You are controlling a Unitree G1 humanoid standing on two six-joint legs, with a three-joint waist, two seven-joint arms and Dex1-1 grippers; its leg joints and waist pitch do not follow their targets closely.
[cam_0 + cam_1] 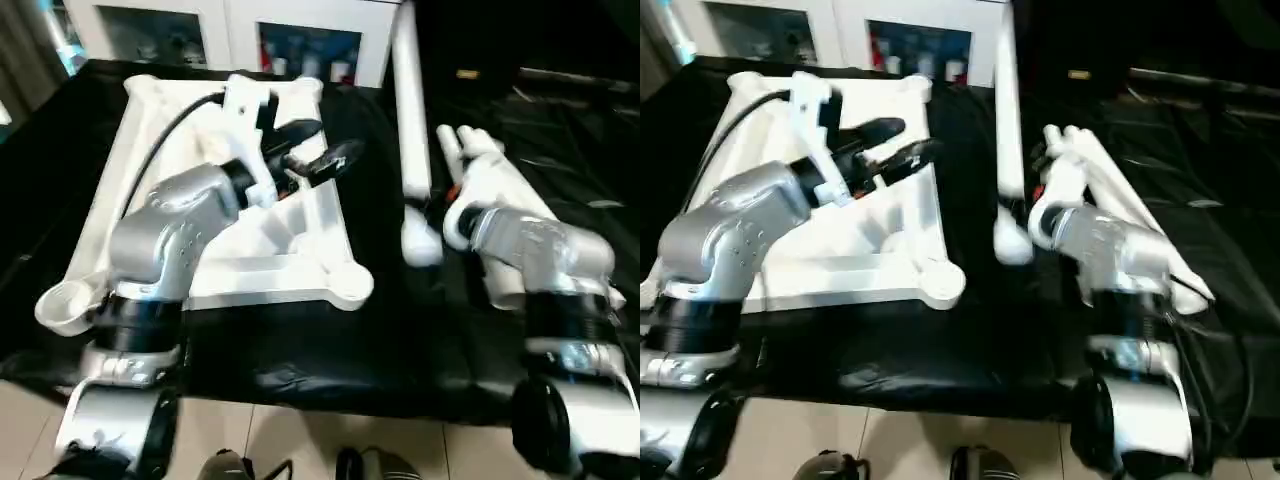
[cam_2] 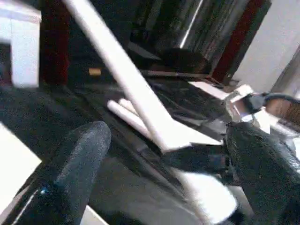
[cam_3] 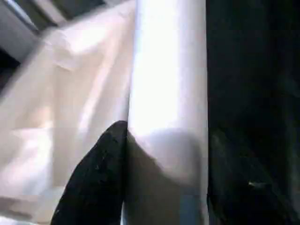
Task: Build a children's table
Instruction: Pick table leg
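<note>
The white table top (image 1: 250,265) lies upside down on the black cloth, its ribbed underside and round corner sockets (image 1: 352,285) facing up. My left gripper (image 1: 325,146) hovers over the top's right rim, open and holding nothing, with its fingers (image 2: 75,173) far apart. To the right, a long white leg (image 1: 410,110) runs away from me with its thick end (image 1: 421,246) nearest. My right gripper (image 1: 430,205) is shut on this leg close to that end, one black finger (image 3: 98,178) pressed against the tube. More legs (image 1: 480,150) lie beside my right forearm.
The black cloth (image 1: 380,330) covers the work surface and ends at pale floor tiles (image 1: 300,440) near me. A white cabinet with glass doors (image 1: 230,30) stands behind the table top. Crumpled black cloth spreads to the far right (image 1: 580,130).
</note>
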